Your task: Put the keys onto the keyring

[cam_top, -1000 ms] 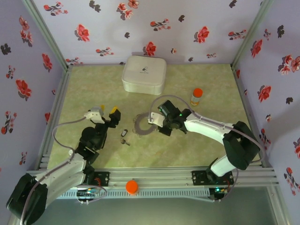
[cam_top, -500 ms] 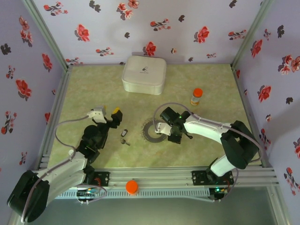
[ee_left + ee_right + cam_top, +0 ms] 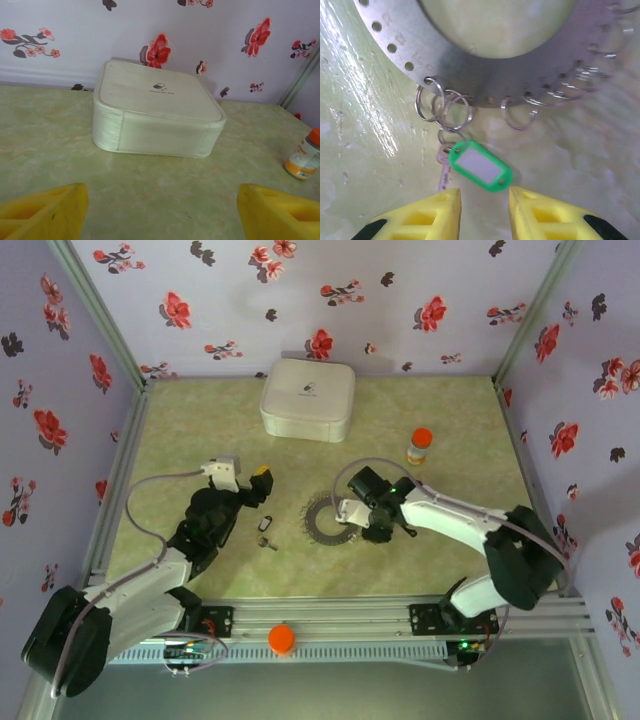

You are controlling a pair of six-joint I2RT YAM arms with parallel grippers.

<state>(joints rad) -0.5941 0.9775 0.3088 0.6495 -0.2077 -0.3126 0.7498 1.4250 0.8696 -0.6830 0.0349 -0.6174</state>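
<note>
The keyring (image 3: 311, 520), a flat dark grey ring, lies on the green table in the top view. In the right wrist view its holed metal band (image 3: 445, 65) carries several small wire loops along its edge. A bright green tab (image 3: 480, 172) and a silver key (image 3: 442, 170) hang from those loops, lying on the table. My right gripper (image 3: 485, 197) is open just below the tab, with nothing between its yellow fingers (image 3: 420, 217). It hovers at the ring's right side (image 3: 352, 512). A slim dark key (image 3: 265, 524) lies loose left of the ring. My left gripper (image 3: 255, 485) stands open above that key.
A white rounded-square case (image 3: 307, 400) sits at the back centre, also ahead of the left gripper (image 3: 161, 192) in its wrist view (image 3: 155, 115). An orange-capped bottle (image 3: 419, 446) stands at the back right. Floral walls close off three sides.
The right gripper brought the keyring down flat onto the table and then opened, letting go. The left gripper has shifted a little right and forward, toward the dark key.
</note>
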